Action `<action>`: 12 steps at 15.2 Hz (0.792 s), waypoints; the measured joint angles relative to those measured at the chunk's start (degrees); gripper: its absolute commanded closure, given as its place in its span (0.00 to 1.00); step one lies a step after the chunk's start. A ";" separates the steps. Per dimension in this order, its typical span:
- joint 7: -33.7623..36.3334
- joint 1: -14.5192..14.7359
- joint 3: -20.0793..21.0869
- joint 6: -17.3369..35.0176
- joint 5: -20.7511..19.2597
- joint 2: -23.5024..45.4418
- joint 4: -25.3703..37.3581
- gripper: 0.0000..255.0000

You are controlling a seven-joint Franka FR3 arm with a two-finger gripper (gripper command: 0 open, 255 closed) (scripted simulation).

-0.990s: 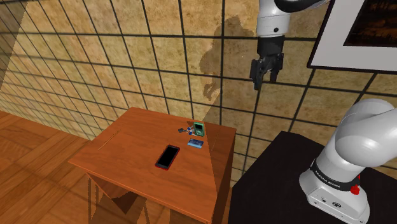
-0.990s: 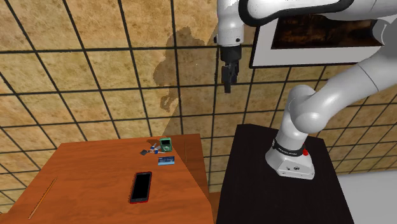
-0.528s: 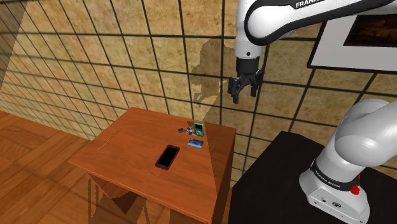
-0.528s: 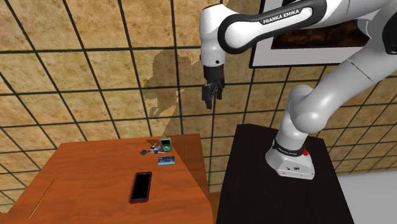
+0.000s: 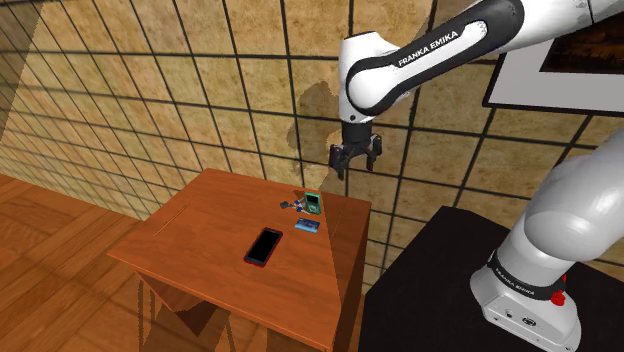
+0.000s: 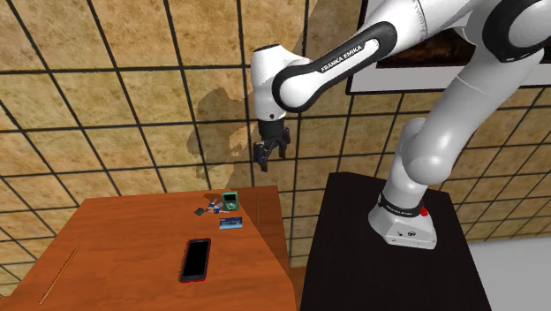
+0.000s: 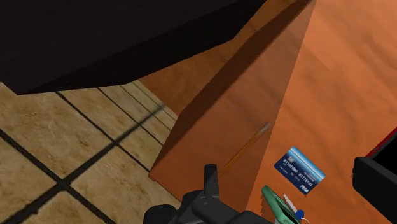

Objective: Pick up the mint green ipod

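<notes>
The mint green ipod (image 5: 313, 204) (image 6: 230, 200) lies near the far edge of the wooden table (image 5: 200, 255) (image 6: 124, 265), close to the tiled wall. My gripper (image 5: 356, 169) (image 6: 270, 159) hangs open and empty in the air, above the ipod and a little toward the shoulder view's right. In the wrist view the ipod (image 7: 275, 202) shows as a green edge between my spread fingers (image 7: 210, 181), far beyond them.
Beside the ipod lie keys (image 5: 292, 205) (image 6: 208, 209) and a blue card (image 5: 307, 226) (image 6: 231, 223) (image 7: 299, 170). A red-edged black phone (image 5: 264, 246) (image 6: 195, 259) lies mid-table. A pencil (image 6: 257, 210) (image 7: 245, 149) lies near the table edge by the black stand (image 5: 430, 290).
The arm has swung down and toward the shoulder view's left, bringing the gripper from high by the picture frame to just above the table's far edge. The fingers stay open.
</notes>
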 measured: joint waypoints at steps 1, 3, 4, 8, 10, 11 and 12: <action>1.21 -0.25 0.42 1.58 -0.47 1.94 0.59 0.00; 4.30 -0.58 1.48 4.36 -1.72 6.38 2.78 0.00; 5.60 -0.81 1.75 5.85 -2.45 8.54 3.58 0.00; 11.67 -1.15 2.48 11.51 -6.28 17.85 7.77 0.00; 14.69 -1.06 2.27 13.64 -8.45 22.29 10.26 0.00; 16.42 -0.77 2.15 14.64 -9.61 24.64 11.71 0.00; 18.14 -0.44 1.87 15.85 -10.88 27.32 13.25 0.00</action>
